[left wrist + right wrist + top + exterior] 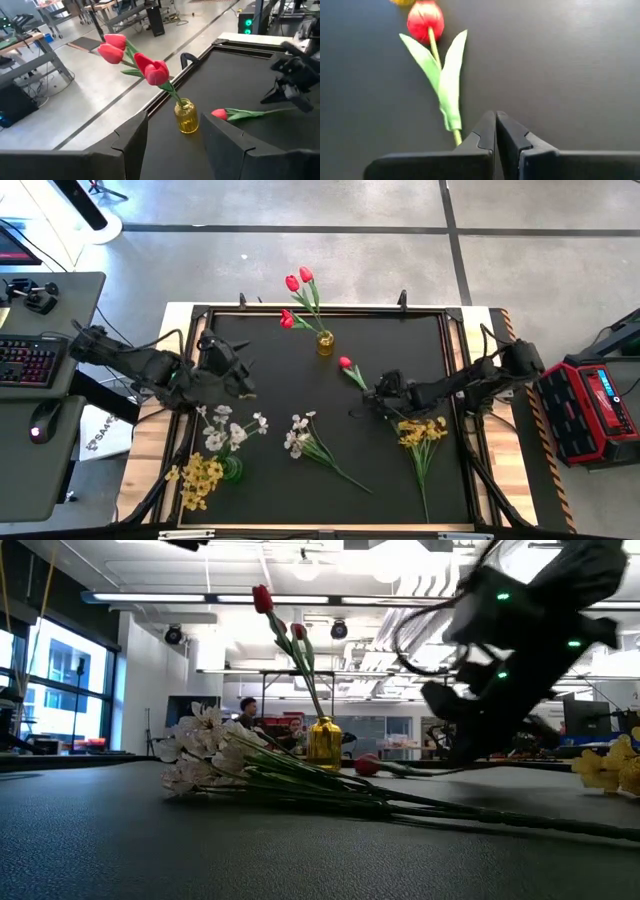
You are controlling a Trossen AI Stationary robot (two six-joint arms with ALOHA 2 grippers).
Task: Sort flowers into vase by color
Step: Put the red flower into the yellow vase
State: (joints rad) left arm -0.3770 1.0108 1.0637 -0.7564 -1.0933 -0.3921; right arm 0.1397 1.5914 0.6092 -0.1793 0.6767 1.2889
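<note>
- High view: the right gripper reaches in low from the right edge of the black table, fingertips at the stem end of the loose red tulip lying near the middle. The amber vase stands beyond it with 3 red tulips in it. The left gripper hangs over the left side, above the white blossoms and yellow blossoms in the green vase. A white spray and a yellow bunch lie flat, unsorted.
- Low view: the right arm's dark bulk leans steeply down to the tabletop. The white spray sprawls in front, the amber vase upright behind it, and the loose tulip's head sits just beside the vase base.
- Left wrist view: the left gripper's fingers stand parted with nothing between them, aimed toward the amber vase. It waits.
- Right wrist view: the right gripper's fingers are pressed tight together, and the stem passes beside them, not visibly between. I can't tell whether anything is pinched.
- Risk: if it lifts now, the tulip may simply stay on the table. A push with clenched tips could also skid the stem toward the amber vase and knock it, since that vase looks top-heavy with 3 blooms leaning one way.
</note>
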